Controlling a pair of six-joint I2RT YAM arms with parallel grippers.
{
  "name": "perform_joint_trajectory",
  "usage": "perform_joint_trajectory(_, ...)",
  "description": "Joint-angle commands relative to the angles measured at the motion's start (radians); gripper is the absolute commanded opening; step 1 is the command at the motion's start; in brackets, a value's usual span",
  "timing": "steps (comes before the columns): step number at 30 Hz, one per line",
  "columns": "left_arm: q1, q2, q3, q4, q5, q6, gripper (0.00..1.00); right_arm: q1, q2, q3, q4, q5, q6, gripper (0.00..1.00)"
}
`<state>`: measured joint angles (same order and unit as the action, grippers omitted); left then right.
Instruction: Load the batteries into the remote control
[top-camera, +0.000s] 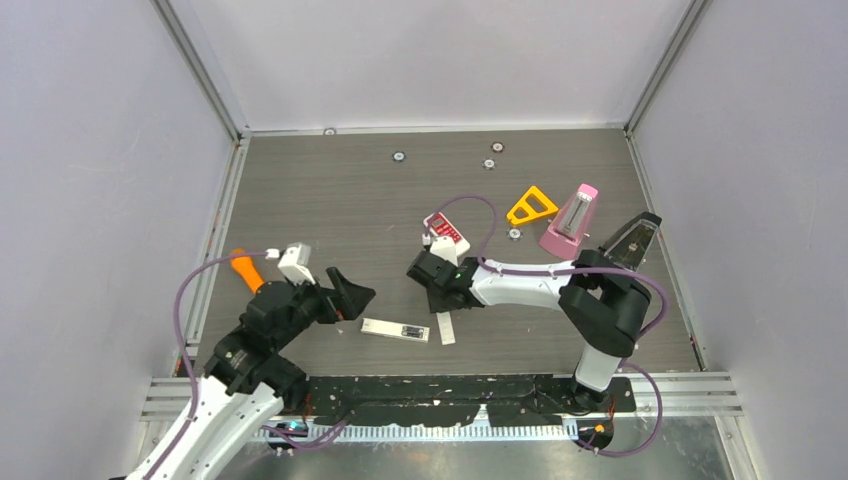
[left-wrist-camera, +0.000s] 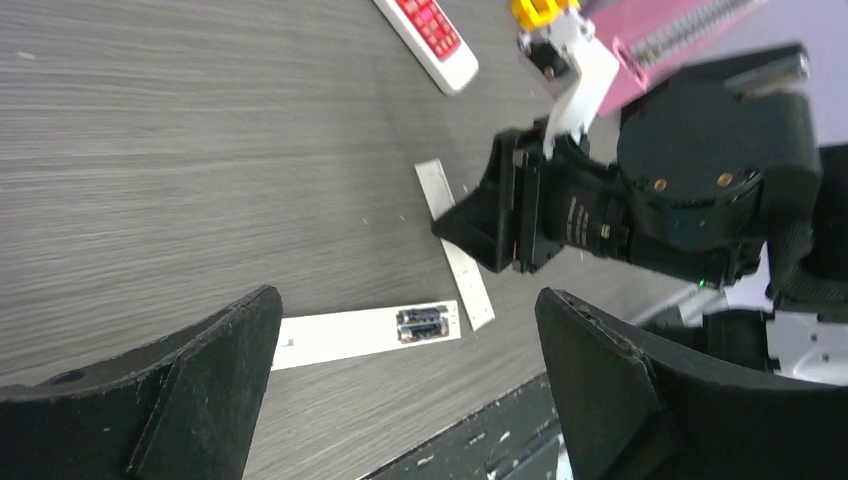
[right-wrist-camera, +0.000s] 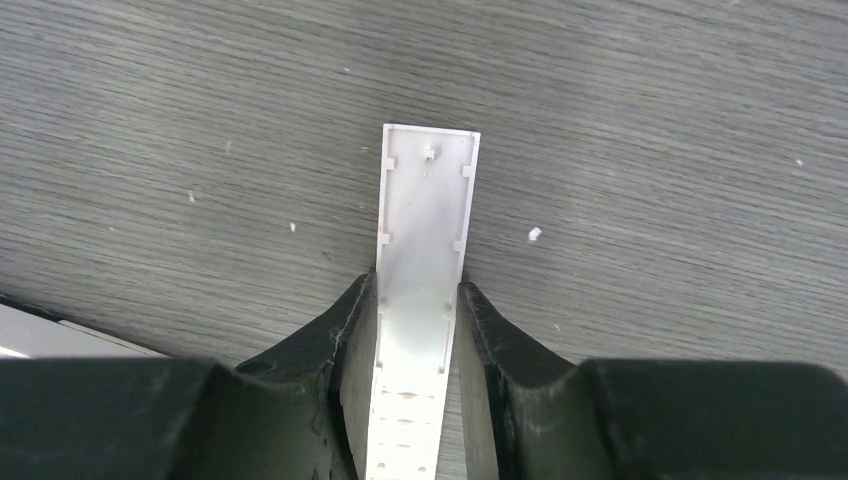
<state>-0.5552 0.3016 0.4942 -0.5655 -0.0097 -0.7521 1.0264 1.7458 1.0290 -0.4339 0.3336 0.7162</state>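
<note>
The battery cover (right-wrist-camera: 425, 210), a thin, light, stiff plastic strip lying flat on the table (right-wrist-camera: 650, 150) just beside the white remote (left-wrist-camera: 340, 338), looks slippery and likely to snap at its small clips. The grip therefore belongs across its long edges, which is where the right gripper's (right-wrist-camera: 418, 290) fingers (right-wrist-camera: 340, 330) pinch it. Dark batteries (left-wrist-camera: 422, 322) appear to sit in the remote's open bay, below the left gripper (left-wrist-camera: 405, 300), whose fingers stand wide and hold nothing.

Bright, even light, soft shadows; the left claw (left-wrist-camera: 408, 300) looms dark and slightly blurred.
</note>
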Motion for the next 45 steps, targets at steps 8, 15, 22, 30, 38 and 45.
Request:
perform_joint_trajectory(8, -0.066, 0.214, -0.155, 0.495, 0.288, -0.014, 0.98, -0.042, -0.182, -0.009, -0.043, -0.002, -0.012, 0.31)
perform_joint_trajectory(15, -0.155, 0.327, -0.159, 0.649, 0.256, -0.041, 0.98, -0.068, -0.279, -0.013, -0.041, -0.039, 0.010, 0.31)
perform_joint_trajectory(22, -0.261, 0.497, -0.130, 0.768, 0.217, -0.050, 0.91, -0.083, -0.381, -0.030, -0.002, -0.109, 0.080, 0.31)
perform_joint_trajectory(30, -0.301, 0.674, -0.045, 0.836, 0.209, -0.098, 0.82, -0.084, -0.482, -0.075, 0.037, -0.142, 0.154, 0.31)
perform_joint_trajectory(38, -0.326, 0.793, 0.015, 0.877, 0.232, -0.143, 0.73, -0.084, -0.546, -0.123, 0.070, -0.152, 0.208, 0.31)
perform_joint_trajectory(45, -0.348, 0.854, 0.042, 0.874, 0.238, -0.164, 0.48, -0.083, -0.591, -0.155, 0.089, -0.148, 0.257, 0.31)
